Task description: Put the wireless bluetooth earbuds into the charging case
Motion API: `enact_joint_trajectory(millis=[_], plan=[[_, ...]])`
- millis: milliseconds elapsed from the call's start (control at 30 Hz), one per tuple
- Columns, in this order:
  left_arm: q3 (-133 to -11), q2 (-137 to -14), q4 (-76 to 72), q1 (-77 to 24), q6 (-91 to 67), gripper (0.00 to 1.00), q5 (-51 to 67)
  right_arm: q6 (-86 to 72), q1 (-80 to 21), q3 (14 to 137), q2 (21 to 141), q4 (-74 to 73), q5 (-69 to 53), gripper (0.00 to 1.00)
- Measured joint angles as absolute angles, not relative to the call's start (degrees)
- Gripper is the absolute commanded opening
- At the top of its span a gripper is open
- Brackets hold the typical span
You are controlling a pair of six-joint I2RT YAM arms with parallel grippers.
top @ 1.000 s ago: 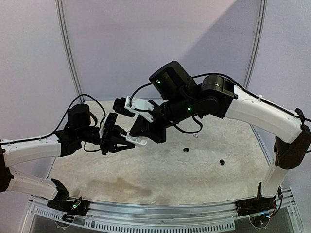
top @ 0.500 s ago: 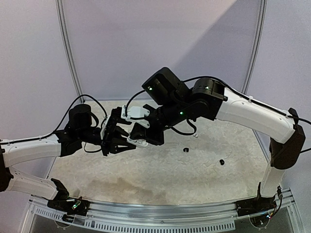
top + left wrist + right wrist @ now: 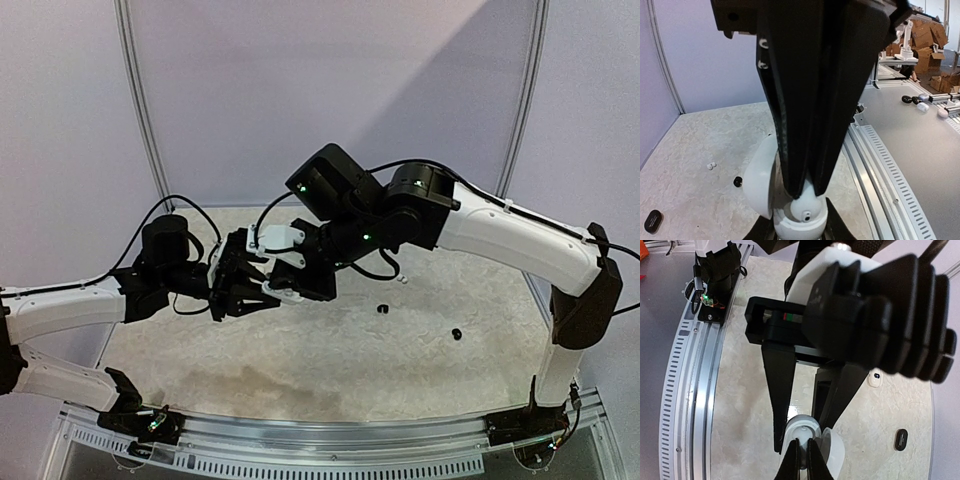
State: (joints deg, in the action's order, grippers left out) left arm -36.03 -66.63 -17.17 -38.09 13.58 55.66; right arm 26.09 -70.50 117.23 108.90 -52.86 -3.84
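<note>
- Top view: the left gripper extends in from the left, clamped on the small white charging case and holding it above the table.
- The right gripper angles down from the right so that its tips meet the case. How its jaws stand cannot be read from here.
- Two black earbuds lie loose on the table to the right of the grippers, well apart from each other. Tiny white earbuds lie just behind the nearer black one.
- Left wrist view: this gripper's fingers grip the case on both sides at the bottom edge. The lid stands open to the left.
- The right gripper's black fingers point down from above, pressed together, holding a rounded white earbud, which shows a small dark hole.
- Behind lie the white earbuds, one black earbud near them, and a black oval case in the lower left corner. A slotted rail runs along the right.
- Right wrist view: this gripper's fingers are closed with only a sliver between them, their tips at the case. The left gripper's two black fingers straddle the case.
- A white oval case and the black one lie on the table at right, well apart from the grippers.
</note>
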Motion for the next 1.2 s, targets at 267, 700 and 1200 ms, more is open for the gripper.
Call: enact_joint_trajectory(millis=[267, 700, 1200], plan=[[-36.03, -66.63, -17.17, -38.09, 13.52, 0.00, 54.39, 26.39, -70.52, 118.56, 109.97, -53.65, -2.00, 0.12], [-36.03, -66.65, -17.80, -38.09, 10.63, 0.00, 53.06, 25.43, -70.94, 119.00, 110.45, -53.49, 0.89, 0.22], [-35.59, -66.63, -21.08, -38.02, -3.20, 0.00, 48.75, 16.71, -67.68, 115.44, 99.33, -39.70, -5.63, 0.39]])
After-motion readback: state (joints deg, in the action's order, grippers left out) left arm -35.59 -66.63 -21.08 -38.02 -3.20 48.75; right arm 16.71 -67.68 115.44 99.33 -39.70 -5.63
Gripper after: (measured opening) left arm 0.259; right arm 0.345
